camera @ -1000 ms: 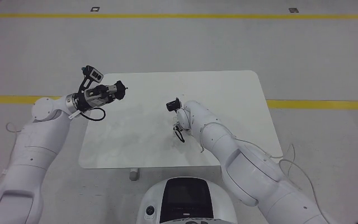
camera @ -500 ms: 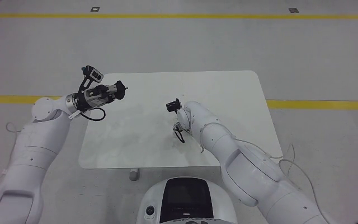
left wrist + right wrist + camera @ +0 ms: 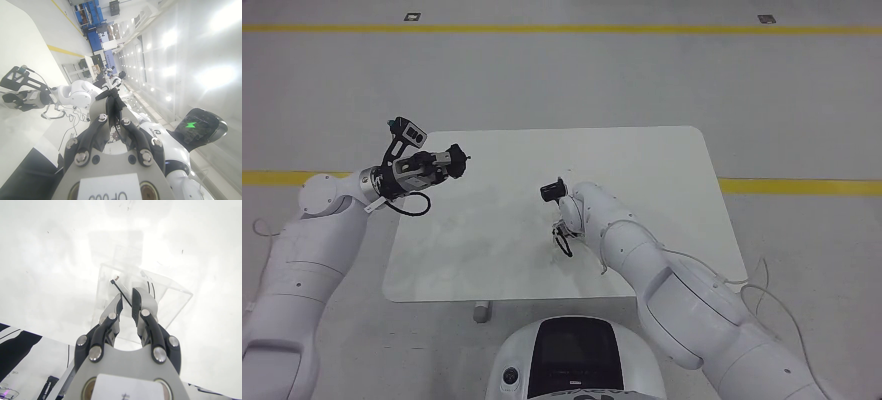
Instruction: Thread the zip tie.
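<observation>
Right gripper (image 3: 127, 294), fingers apart, is hovering over a thin black plastic zip tie (image 3: 118, 287), likely light and springy, best pinched mid-strap; left gripper (image 3: 111, 96) is pressing its fingers together.

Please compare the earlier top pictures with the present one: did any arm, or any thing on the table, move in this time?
Nothing has visibly changed. The left gripper stays above the left edge of the table, and the right arm stays bent over the table's middle.
</observation>
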Robot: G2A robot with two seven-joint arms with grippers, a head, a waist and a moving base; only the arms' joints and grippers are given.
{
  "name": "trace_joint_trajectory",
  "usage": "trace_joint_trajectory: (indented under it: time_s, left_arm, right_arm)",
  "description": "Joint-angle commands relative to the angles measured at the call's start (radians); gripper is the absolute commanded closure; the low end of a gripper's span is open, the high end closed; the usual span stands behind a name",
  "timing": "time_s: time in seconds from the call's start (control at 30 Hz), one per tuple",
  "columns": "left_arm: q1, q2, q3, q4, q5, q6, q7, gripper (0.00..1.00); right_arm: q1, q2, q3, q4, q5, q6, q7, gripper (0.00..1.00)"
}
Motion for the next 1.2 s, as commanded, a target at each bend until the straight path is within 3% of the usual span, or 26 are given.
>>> trace_joint_trajectory:
  time_s: [0.0,0.17,0.37,0.97,1.17]
  left_arm:
    - [0.0,0.0,0.0,0.0,0.0,0.0,0.0,1.0]
    - [0.0,0.0,0.0,0.0,0.0,0.0,0.0,1.0]
    - [0.0,0.0,0.0,0.0,0.0,0.0,0.0,1.0]
    - [0.0,0.0,0.0,0.0,0.0,0.0,0.0,1.0]
    - [0.0,0.0,0.0,0.0,0.0,0.0,0.0,1.0]
  right_arm:
    - [-0.001,0.0,0.001,0.0,0.0,0.001,0.001,0.83]
    - [-0.002,0.0,0.002,-0.004,-0.004,0.006,0.0,0.84]
    - [-0.003,-0.002,0.001,-0.005,-0.012,0.015,0.0,1.0]
    - [0.017,-0.001,0.009,-0.026,-0.024,0.029,0.005,1.0]
    - [0.031,0.002,0.017,-0.04,-0.015,-0.003,0.042,1.0]
